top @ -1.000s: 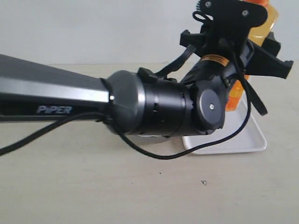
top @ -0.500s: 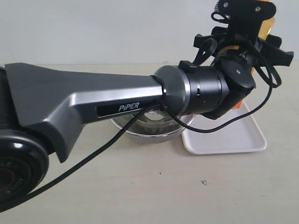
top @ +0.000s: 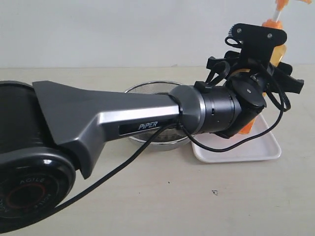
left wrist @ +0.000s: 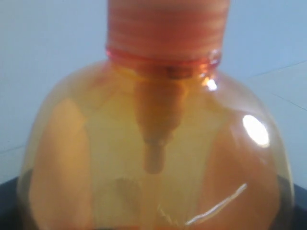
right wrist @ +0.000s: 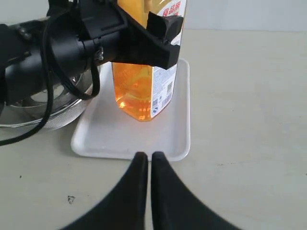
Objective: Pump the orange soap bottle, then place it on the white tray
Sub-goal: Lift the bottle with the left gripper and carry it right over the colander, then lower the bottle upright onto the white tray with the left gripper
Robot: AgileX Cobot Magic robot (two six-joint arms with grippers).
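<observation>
Bench [top: 147, 196]: flat, matte beige surface with small dark specks.

Left arm [top: 98, 123]: smooth grey metal casing ending in black cylindrical joints, with a loose black cable. White lettering "PiPER" on the casing; part of a word, "AGILE", shows on the round black housing.

Steel bowl [top: 147, 88]: round, shiny, thin-rimmed. It sits beside the left claw on the arm's side, touching or just beside the tray.

White tray [right wrist: 129, 139]: smooth plastic, rectangular, rounded corners, low rim. It lies directly beneath the left claw.

Orange soap bottle [right wrist: 139, 91]: translucent orange plastic, flat-sided, rounded shoulders, ribbed collar, dip tube visible inside. Its base is over the tray's far half; contact with the tray cannot be confirmed. The label is white with red characters and a small code square; the text is too small to read.

Left claw [top: 260, 73]: black angular plastic, clamped across the bottle's upper body.

Right claw [right wrist: 145, 160]: black tapered fingers pressed together, holding nothing, well short of the tray's near edge and apart from the left claw.

Pump head [top: 281, 4]: orange, on a white stem, above the left claw.
</observation>
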